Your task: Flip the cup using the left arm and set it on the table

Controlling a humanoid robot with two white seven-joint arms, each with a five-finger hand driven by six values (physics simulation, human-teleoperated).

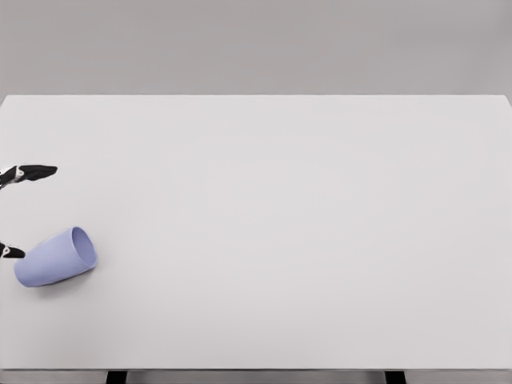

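Note:
A pale lavender cup (56, 258) lies on its side near the table's front left corner, its open mouth turned to the right and slightly away from me. My left hand (18, 210) enters at the left edge: one black-tipped finger (36, 171) reaches in above the cup, and another fingertip (11, 252) shows just left of the cup's base. The fingers are spread apart with nothing between them, and the cup rests free on the table. Most of the hand is cut off by the frame edge. The right arm is out of sight.
The white table (304, 224) fills the view, with its far edge against a grey wall and its front edge at the bottom of the picture. Two dark table legs (117, 377) show below the front edge.

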